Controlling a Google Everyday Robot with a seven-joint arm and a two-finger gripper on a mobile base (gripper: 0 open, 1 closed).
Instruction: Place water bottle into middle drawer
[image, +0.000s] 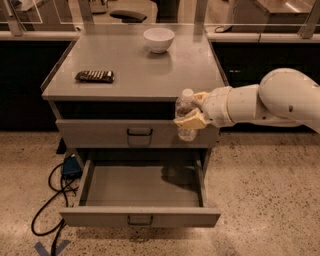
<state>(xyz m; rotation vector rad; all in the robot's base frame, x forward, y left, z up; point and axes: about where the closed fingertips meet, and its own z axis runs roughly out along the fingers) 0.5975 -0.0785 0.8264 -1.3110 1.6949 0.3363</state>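
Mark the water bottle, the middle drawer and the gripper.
water bottle (187, 133), camera view, clear lower body near its base.
middle drawer (130, 186), camera view, bare floor of the open drawer.
gripper (189, 109), camera view, midway between its fingertips, shut on the water bottle above the middle drawer's right side.
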